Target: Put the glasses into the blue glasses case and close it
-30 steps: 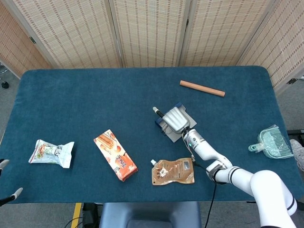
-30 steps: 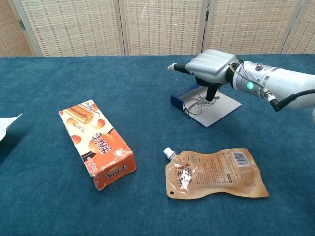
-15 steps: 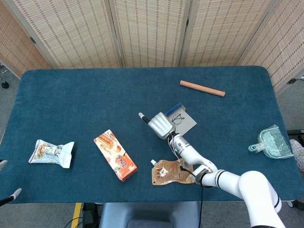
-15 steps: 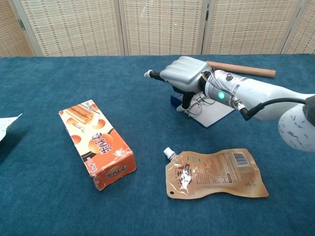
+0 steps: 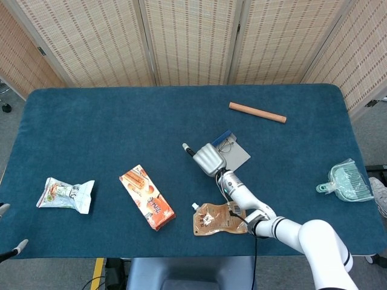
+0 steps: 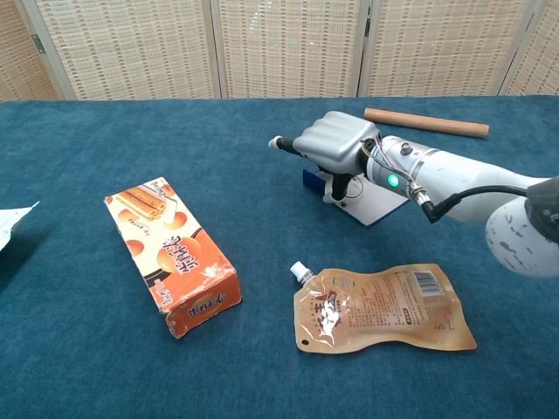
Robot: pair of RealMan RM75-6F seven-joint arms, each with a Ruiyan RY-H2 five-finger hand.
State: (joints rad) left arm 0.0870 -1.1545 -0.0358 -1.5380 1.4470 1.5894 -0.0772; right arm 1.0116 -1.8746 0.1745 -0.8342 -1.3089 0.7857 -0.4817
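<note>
The blue glasses case (image 5: 224,136) lies open right of the table's centre, its pale inside (image 5: 237,155) facing up; the chest view shows its blue edge (image 6: 313,181) and pale inside (image 6: 382,197). The thin-wire glasses (image 5: 226,144) sit over the case's far left part, right beside my right hand. My right hand (image 5: 208,159) (image 6: 336,147) hovers over the case's left edge with its fingers curled down and holds nothing. Of my left hand (image 5: 21,244) only spread fingertips show, at the head view's bottom-left edge, holding nothing.
A wooden rod (image 5: 257,112) lies behind the case. In front of it is a brown pouch (image 5: 219,219), close under my right forearm. An orange snack box (image 5: 147,197) and a white snack bag (image 5: 66,194) lie to the left. A teal dustpan (image 5: 346,181) sits far right.
My right hand swung left off the top of the case, then edged back a little. The glasses shifted from the case's front-left rim further onto the case.
</note>
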